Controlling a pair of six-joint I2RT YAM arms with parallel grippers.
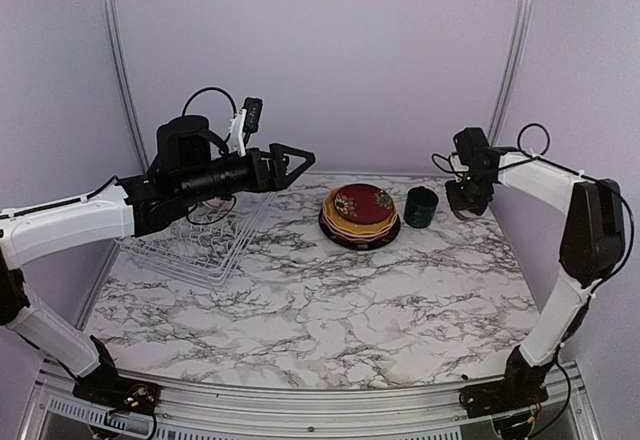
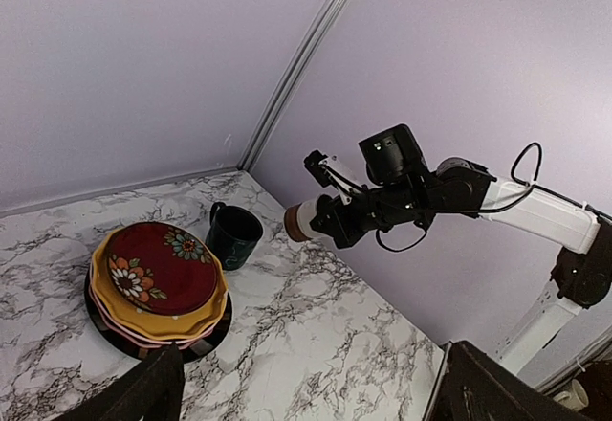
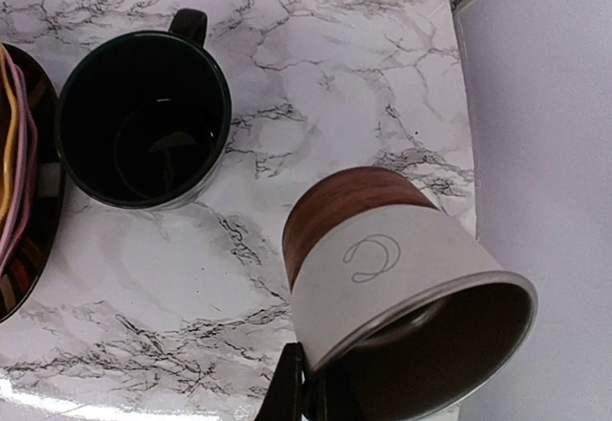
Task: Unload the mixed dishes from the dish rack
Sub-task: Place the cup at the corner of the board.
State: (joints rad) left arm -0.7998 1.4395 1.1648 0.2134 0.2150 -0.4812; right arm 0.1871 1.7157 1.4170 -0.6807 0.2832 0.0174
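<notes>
Pinching pale cup (image 3: pixel 392 258) by rim, right claw (image 3: pixel 304 392) holds it tilted at lower right of wrist view, above bench (image 3: pixel 316 57) beside teal mug (image 3: pixel 143 120). Ceramic likely light, glazed, slippery, chip-prone; rim grip suits. Left claw (image 1: pixel 300 163) spread, empty.
</notes>
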